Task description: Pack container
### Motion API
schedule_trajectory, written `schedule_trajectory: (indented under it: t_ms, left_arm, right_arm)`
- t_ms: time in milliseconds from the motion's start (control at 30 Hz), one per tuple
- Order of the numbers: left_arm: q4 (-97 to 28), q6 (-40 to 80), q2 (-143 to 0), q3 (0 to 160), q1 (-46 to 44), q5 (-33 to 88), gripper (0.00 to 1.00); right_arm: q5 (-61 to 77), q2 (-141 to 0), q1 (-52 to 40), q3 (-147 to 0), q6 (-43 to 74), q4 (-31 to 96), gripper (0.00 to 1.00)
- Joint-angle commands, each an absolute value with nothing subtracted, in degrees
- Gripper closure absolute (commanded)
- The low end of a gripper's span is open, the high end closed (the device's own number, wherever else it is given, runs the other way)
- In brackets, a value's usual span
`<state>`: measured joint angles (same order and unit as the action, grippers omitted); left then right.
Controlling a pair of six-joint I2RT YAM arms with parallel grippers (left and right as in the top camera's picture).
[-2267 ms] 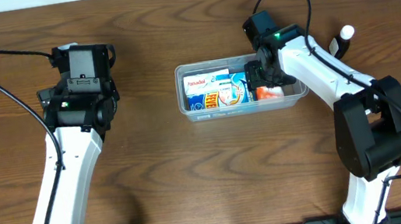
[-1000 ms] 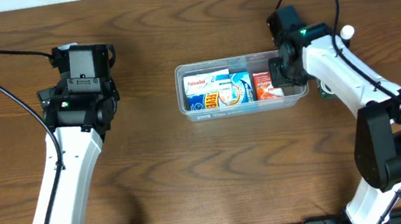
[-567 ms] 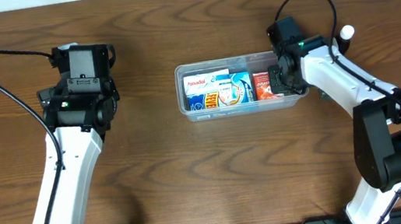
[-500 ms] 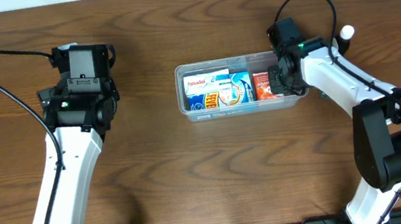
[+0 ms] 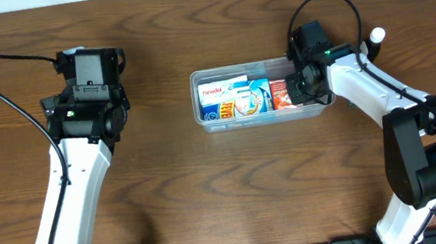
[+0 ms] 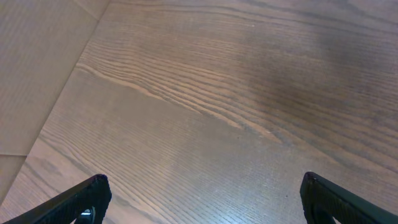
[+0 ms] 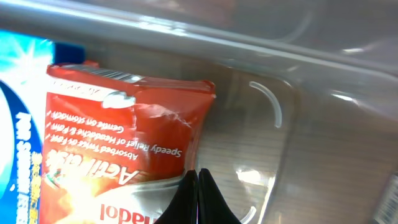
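Right pincer (image 7: 198, 186): seen closed tip to tip, nothing gripped, lowered inside the right end of the container (image 5: 198, 99), at the edge of the red box (image 7: 118, 143); whether it is touched cannot be told. Container: clear tub, set on the counter (image 5: 211, 191) right of centre, filled in a row by a white box (image 5: 217, 101), a blue box (image 5: 253, 97) and the red box. Left pincer (image 6: 205, 202): held wide open and empty over bare counter, well apart at the left.
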<state>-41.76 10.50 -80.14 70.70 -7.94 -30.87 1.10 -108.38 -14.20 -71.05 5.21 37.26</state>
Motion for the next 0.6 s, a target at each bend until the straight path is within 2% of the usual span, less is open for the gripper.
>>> schedule_trajectory:
  t_ms: [0, 300, 567]
  left_arm:
    - [-41.8, 10.6, -80.2, 71.1, -7.7, -32.1, 0.02]
    - [-41.8, 10.6, -80.2, 71.1, -7.7, -32.1, 0.02]
    - [-41.8, 10.6, -80.2, 71.1, -7.7, -32.1, 0.02]
  right_arm:
    - [7.1, -109.1, -14.1, -70.7, 0.8, 37.1, 0.98]
    - [-0.4, -108.8, -12.8, -72.1, 2.3, 38.7, 0.99]
    - [0.8, -103.3, -12.7, -76.6, 2.3, 40.2, 0.99]
